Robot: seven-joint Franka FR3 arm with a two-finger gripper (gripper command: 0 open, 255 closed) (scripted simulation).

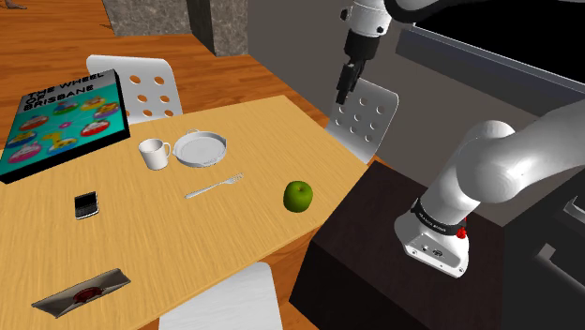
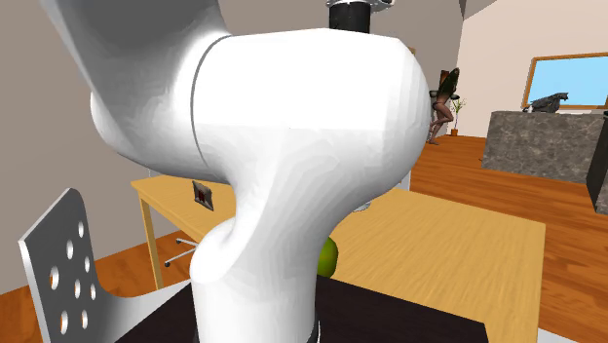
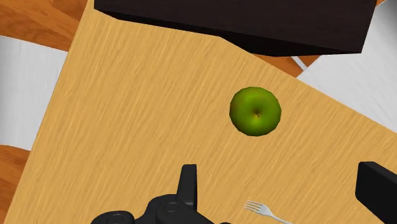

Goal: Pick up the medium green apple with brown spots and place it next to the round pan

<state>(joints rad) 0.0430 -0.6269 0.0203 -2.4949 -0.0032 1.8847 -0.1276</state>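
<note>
A green apple sits on the wooden table, near the edge closest to the dark stand. The round pan, pale grey with small handles, lies farther in on the table, toward the shoulder view's upper left of the apple. My gripper hangs high above the table's corner, well over the apple. In the wrist view the apple lies far below, ahead of the gripper, whose black fingers stand wide apart and hold nothing. A sliver of the apple peeks from behind the arm.
A white mug stands beside the pan and a fork lies between pan and apple. A phone, a big book and a dark tray lie farther off. White perforated chairs stand around the table.
</note>
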